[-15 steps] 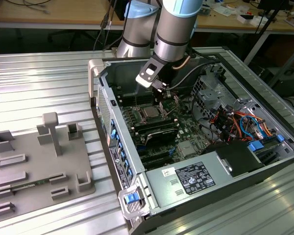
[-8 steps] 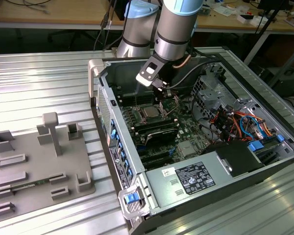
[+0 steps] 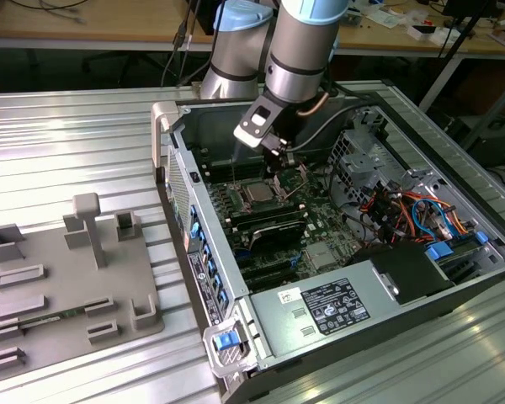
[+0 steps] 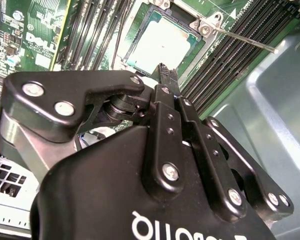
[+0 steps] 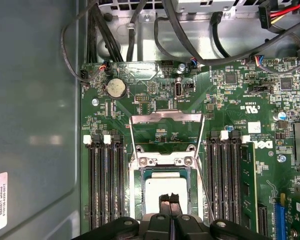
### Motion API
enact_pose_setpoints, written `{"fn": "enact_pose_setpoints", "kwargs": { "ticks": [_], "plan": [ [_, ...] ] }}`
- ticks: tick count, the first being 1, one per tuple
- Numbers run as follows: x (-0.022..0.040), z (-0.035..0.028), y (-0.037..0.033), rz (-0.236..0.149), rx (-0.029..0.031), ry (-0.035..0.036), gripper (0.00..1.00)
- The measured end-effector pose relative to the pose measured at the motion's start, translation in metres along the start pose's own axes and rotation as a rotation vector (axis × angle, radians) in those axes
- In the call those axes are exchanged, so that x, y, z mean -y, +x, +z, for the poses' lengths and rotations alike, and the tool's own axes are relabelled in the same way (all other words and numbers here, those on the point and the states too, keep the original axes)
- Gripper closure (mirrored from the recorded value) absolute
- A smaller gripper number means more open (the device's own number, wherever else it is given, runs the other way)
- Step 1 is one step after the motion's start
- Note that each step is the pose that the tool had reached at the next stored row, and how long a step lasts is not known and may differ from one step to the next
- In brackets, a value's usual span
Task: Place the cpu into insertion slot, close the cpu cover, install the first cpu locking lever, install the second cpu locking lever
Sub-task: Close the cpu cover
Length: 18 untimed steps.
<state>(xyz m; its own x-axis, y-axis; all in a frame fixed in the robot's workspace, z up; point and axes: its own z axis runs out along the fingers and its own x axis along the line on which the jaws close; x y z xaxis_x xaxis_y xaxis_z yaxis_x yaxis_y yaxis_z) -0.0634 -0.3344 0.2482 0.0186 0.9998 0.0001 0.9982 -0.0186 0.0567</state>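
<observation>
The pincer (image 5: 169, 200) is closed, its two fingertips pressed together with nothing between them. They hang just over one edge of the cpu (image 5: 165, 184); whether they touch it cannot be told. The cpu lies flat in its socket on the green motherboard (image 5: 230, 100), between two banks of black memory slots (image 5: 102, 185).

The first wrist view looks straight down and shows the cpu cover (image 5: 165, 118) swung open, standing back from the socket on its hinge with the chip's top bare. The second wrist view looks along the pincer (image 4: 165, 71) from behind, with the cpu (image 4: 162, 42) beyond the fingertips and a thin locking lever (image 4: 240, 39) slanting away unlatched.

The exterior view takes in the pincer (image 3: 276, 171) lowered inside the open computer case (image 3: 204, 278) above the cpu (image 3: 257, 192). The case lies on the ribbed metal bench (image 3: 84, 143), beside a grey fixture plate (image 3: 59, 286).
</observation>
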Motion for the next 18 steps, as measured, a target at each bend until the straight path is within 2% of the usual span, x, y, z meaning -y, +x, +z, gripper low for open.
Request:
{"fn": "enact_pose_setpoints", "kwargs": {
  "ticks": [7,18],
  "plan": [
    [-0.0004,-0.0061,0.0000,0.000,-0.0001,-0.0001,0.89],
    [-0.0022,-0.0060,0.0000,0.000,0.0000,-0.0001,0.89]
  ]
}}
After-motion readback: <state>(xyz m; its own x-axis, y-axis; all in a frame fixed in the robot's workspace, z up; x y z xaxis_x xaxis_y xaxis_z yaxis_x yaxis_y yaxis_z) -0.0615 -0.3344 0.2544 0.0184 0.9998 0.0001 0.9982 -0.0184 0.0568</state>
